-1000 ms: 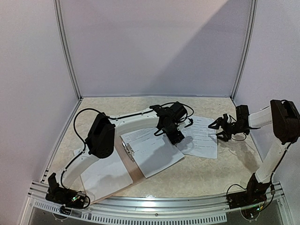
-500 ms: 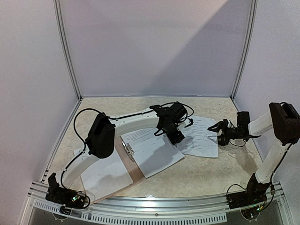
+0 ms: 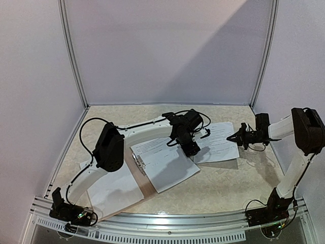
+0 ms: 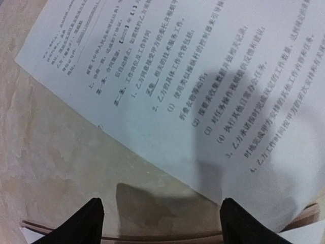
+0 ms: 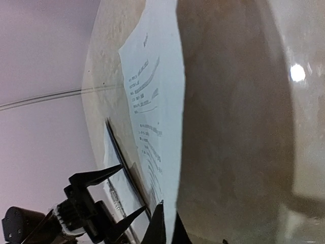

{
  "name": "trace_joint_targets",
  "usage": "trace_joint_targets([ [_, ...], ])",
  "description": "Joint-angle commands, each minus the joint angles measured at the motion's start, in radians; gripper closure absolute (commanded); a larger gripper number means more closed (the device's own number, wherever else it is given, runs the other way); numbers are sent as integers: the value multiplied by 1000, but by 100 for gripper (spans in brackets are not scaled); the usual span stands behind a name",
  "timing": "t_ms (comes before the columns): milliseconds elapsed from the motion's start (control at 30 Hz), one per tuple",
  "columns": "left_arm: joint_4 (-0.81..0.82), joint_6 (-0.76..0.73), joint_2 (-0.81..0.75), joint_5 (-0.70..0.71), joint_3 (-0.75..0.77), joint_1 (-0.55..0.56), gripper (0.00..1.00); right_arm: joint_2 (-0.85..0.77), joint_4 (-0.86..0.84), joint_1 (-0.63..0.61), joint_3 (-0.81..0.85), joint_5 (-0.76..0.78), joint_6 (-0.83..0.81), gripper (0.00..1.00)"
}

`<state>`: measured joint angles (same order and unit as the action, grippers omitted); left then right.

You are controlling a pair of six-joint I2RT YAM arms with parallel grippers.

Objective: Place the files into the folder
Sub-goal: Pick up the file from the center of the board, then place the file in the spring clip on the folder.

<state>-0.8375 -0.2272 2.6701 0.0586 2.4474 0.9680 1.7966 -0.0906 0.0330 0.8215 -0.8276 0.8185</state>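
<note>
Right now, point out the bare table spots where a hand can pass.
Free: the strip of table along the back wall, and the near-right patch between the lifted sheet and the right arm's base. Crowded: the centre and near left, with the folder, the middle sheet and the left end effector.

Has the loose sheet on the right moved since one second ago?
Yes. Pinched by the right gripper, the loose sheet has risen off the table, its near edge farther from the front rail.

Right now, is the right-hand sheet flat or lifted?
Lifted at one edge: the right claw pinches the sheet, and a shadow shows beneath.
</note>
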Motion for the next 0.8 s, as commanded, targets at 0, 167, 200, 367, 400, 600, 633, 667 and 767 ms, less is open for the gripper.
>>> trace_joint_targets([
  [0,-87,-40,-62,-93,81,-12,17,-81,503,-2,200,197,-291,100],
  [167,-177,-104,-256,-172,45,-51,9,-187,908,-74,469,560,-564,100],
  [200,-193,-118,-297,-178,29,-61,8,-205,966,-112,519,628,-601,100],
  [367,-272,-186,-497,-149,-107,-125,6,-248,1166,-313,744,914,-782,100],
  [400,-280,-193,-534,-133,-151,-144,6,-244,1199,-360,788,966,-803,100],
  [600,-275,-155,-727,-117,-448,-341,4,-137,1422,-617,1040,1093,-900,100],
  [633,-267,-148,-757,-125,-490,-377,4,-119,1445,-649,1077,1057,-900,100],
  [667,-259,-140,-787,-136,-535,-417,3,-95,1459,-669,1114,998,-896,100],
  [767,-244,-146,-857,-143,-637,-513,3,-57,1406,-693,1174,728,-850,100],
])
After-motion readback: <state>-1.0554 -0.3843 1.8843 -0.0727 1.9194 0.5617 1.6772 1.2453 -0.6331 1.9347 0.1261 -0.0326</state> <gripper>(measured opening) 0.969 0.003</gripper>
